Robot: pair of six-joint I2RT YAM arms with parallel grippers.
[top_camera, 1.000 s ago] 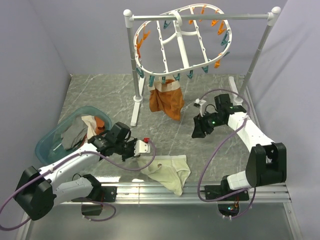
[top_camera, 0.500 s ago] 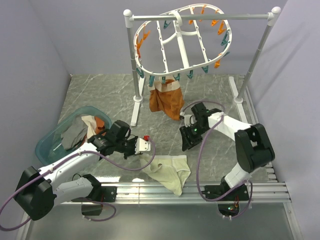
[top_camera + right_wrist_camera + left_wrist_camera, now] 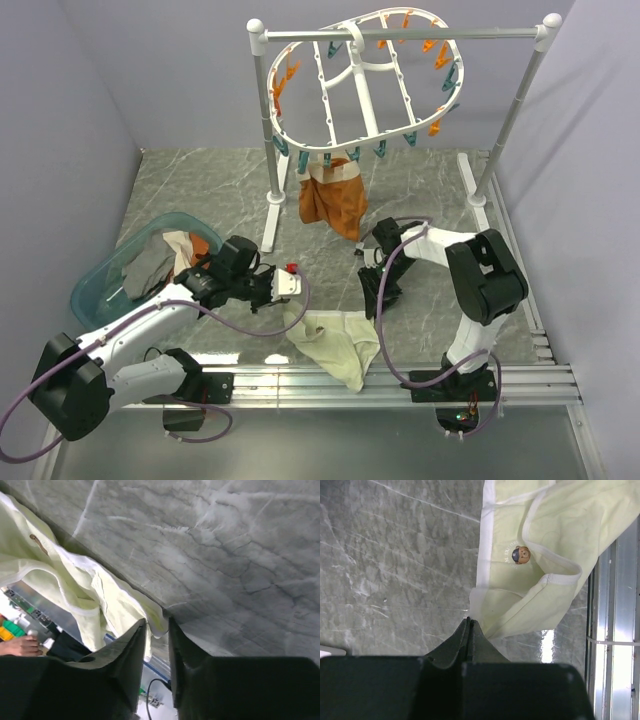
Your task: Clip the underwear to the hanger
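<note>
Right now your underwear (image 3: 335, 345) lies mid-way along the near edge of the table (image 3: 200, 195), its lower half draped over the metal rail (image 3: 420, 375) there. Waistband faces up, with a small bear badge (image 3: 522, 555) just below it.

Left claw (image 3: 470, 621): fingers together, clamped on the waistband's left corner, fabric drawn to a point at the tips.

Right claw (image 3: 156, 624): tipped down at the waistband's right corner, fingers a narrow gap apart, fabric edge at the mouth. Cannot tell whether it has hold.

Hanger (image 3: 368, 115) hangs tilted from the top bar of the stand (image 3: 400, 33) over the far edge, well apart from the underwear, with teal and orange clips round its rim.

In your way:
- An orange-brown garment (image 3: 335, 205) hangs from clips on the hanger's near rim, filling the left part of that side.
- The stand's left post (image 3: 272, 190) comes down on the table just left of the garment.
- A teal basin (image 3: 95, 285) of clothes sits at the left edge, beside your left arm.
- A purple cable (image 3: 385, 340) from the right arm loops just right of the underwear.
</note>
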